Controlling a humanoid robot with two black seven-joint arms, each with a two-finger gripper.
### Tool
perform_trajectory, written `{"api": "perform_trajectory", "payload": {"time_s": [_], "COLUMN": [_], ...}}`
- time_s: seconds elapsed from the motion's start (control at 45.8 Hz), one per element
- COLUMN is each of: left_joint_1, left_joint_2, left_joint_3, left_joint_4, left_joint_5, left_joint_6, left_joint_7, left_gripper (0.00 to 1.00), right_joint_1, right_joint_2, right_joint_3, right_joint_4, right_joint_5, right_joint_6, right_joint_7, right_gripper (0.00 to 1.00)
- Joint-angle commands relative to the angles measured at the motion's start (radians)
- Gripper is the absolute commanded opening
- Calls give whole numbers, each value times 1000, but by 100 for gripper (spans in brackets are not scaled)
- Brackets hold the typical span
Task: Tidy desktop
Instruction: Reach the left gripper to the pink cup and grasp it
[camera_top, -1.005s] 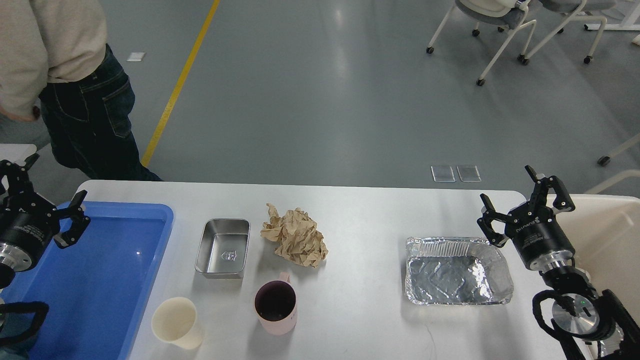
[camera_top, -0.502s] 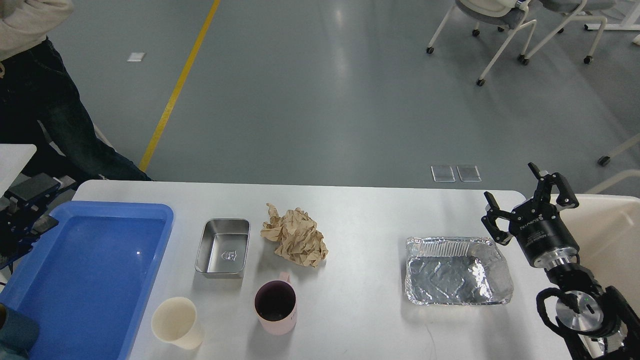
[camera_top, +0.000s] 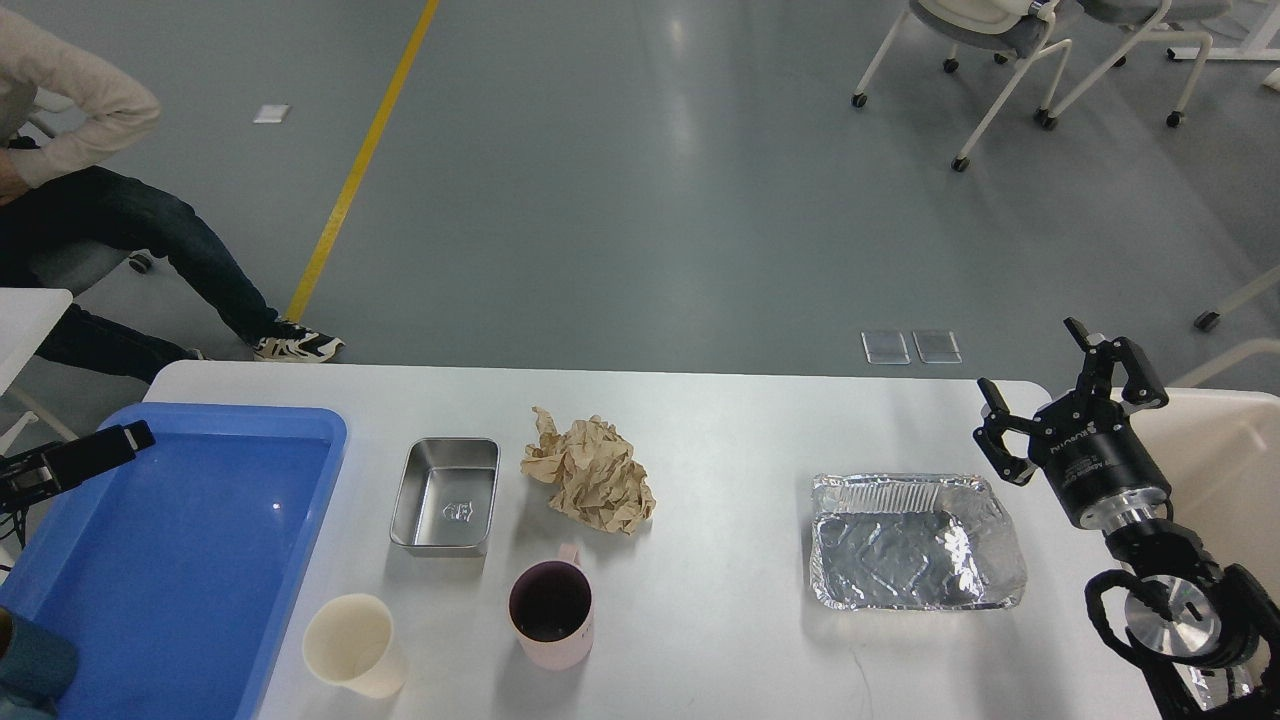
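The white desktop (camera_top: 720, 420) holds a crumpled brown paper ball (camera_top: 595, 475), a small steel tin (camera_top: 447, 495), a pink mug (camera_top: 552, 612) with a dark inside, a cream paper cup (camera_top: 352, 645) and an empty foil tray (camera_top: 915, 540). My right gripper (camera_top: 1050, 375) is open and empty above the desktop's far right corner, just right of and beyond the foil tray. My left gripper (camera_top: 80, 460) is a dark bar at the left edge over the blue tray's rim, seen side-on, so its fingers cannot be told apart.
A blue plastic tray (camera_top: 170, 560) lies on the left end of the desktop. A cream bin (camera_top: 1220, 470) stands right of the table behind my right arm. A seated person (camera_top: 90, 220) is at the far left, and wheeled chairs (camera_top: 1000, 40) at the far right.
My left arm has drawn back to the left edge and turned side-on. My right gripper has drifted slightly right, still open. The person has stepped away from the table and sat down.
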Motion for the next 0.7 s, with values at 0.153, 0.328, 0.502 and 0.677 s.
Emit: {"api": "perform_trajectory", "payload": {"time_s": [0.153,0.328,0.502,0.677], "left_joint_1": [-92,-268,-461,-645], "left_joint_2": [-44,-208,-373,-539], "left_joint_3": [-1,7,192,468], "left_joint_4": [1,8,46,119], "left_joint_5": [3,86,198,221], "left_joint_6": [-85,-201,-238,-202], "left_joint_7": [6,18,113,146], "left_gripper": [97,97,97,97], "right_joint_1": [-3,-3,-3,-3], "right_joint_2": [-9,-8,-8,-9], "right_joint_3": [-3,-4,-4,-4], "right_joint_4": [0,5,8,6], "right_joint_5": [0,0,-49,-62], "right_joint_6": [-1,-1,-7,-18], "right_joint_7": [0,1,1,1], "right_gripper": [100,100,100,100]}}
